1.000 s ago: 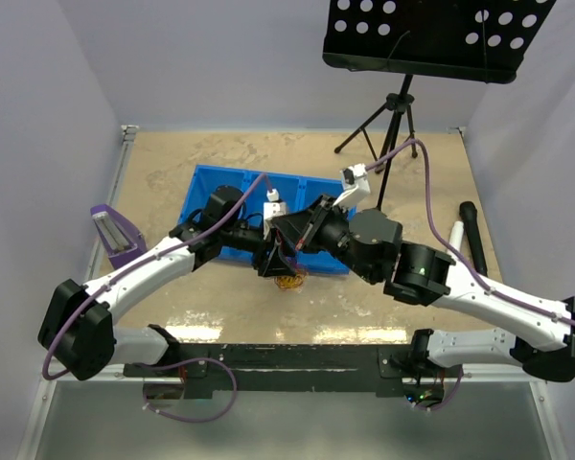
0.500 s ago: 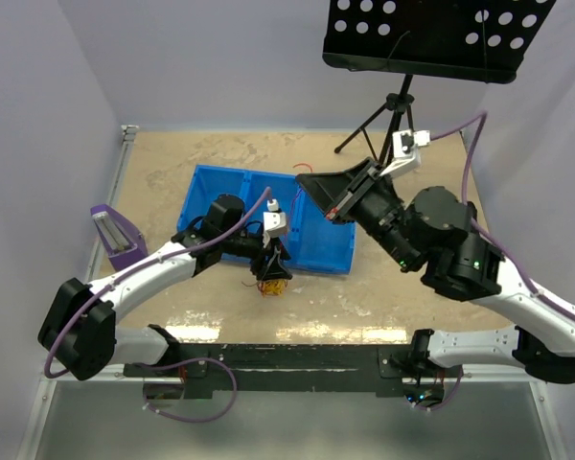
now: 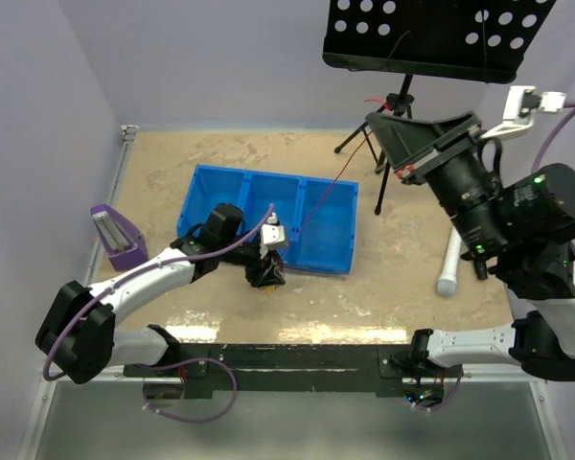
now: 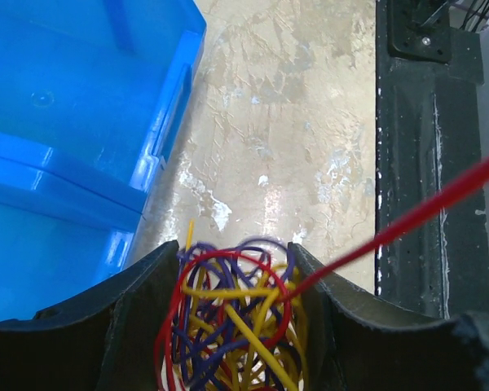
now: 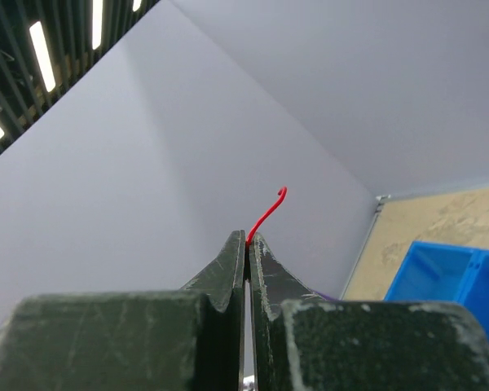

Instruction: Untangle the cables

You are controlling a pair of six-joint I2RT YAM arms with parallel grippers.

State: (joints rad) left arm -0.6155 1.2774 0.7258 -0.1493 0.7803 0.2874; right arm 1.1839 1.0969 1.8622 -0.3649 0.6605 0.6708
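Note:
A tangled bundle of red, yellow and purple cables sits between my left gripper's fingers, which are part open around it, low over the table just in front of the blue bin. The left gripper shows in the top view too. One red cable runs taut from the bundle up to my right gripper, raised high at the back right. The right gripper is shut on this red cable, whose curled end sticks out past the tips.
A black music stand on a tripod stands at the back right, close to the right gripper. A white microphone lies on the table at the right. A purple holder sits at the left edge.
My right gripper has risen and swung to the back right, drawing the red cable out long and taut from the bundle. The left gripper has held the bundle almost in place.

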